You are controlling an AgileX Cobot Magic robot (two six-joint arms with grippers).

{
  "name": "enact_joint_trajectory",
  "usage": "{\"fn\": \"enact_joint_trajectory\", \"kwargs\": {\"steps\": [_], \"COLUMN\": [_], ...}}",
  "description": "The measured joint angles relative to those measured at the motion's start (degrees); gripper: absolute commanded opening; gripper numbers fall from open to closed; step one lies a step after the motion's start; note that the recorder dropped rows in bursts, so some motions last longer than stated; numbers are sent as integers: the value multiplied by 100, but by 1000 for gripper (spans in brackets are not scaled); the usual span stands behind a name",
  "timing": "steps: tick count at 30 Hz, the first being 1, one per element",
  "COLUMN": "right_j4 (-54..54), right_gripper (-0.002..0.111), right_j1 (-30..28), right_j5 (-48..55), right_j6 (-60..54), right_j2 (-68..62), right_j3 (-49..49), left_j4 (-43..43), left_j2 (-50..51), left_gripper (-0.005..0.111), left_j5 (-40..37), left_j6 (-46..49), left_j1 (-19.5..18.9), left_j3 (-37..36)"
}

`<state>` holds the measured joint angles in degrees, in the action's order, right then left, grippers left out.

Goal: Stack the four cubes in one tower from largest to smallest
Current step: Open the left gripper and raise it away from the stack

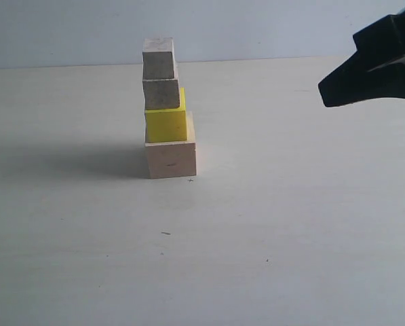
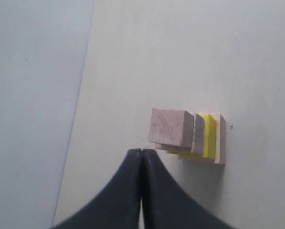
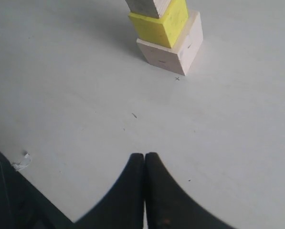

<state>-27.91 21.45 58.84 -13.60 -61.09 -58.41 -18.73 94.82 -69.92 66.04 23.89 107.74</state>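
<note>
A tower of four cubes stands on the table. The large pale wood cube is lowest, the bright yellow cube rests on it, and two small pale wood cubes sit on top, each shifted a little left. From above, the left wrist view shows the topmost cube, with my left gripper shut and empty beside the tower. My right gripper is shut and empty, well away from the large cube; in the exterior view it hangs at the upper right.
The pale table spreads all round the tower, with a few small specks on it. A light wall runs behind the table's far edge. The tower's shadow falls to its left.
</note>
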Motion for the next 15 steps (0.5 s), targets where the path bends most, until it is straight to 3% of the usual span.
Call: {"fn": "enact_joint_trajectory", "kwargs": {"steps": [8, 11, 15], "right_j4": [615, 1285, 2149], "right_gripper": [0, 0, 0], "right_j1": [0, 0, 0], "right_j5": [-1212, -1862, -2579], "right_j6": [-77, 117, 362], "right_j2": [648, 1220, 2033], "right_j3": [0, 0, 0], "left_j4": [-215, -473, -826], "left_j2": [-349, -608, -1196], "left_gripper": [0, 0, 0], "left_j5": [0, 56, 893], "left_j6": [-592, -771, -884], "left_j1": [0, 0, 0], "left_j3": [-368, -842, -1930]}}
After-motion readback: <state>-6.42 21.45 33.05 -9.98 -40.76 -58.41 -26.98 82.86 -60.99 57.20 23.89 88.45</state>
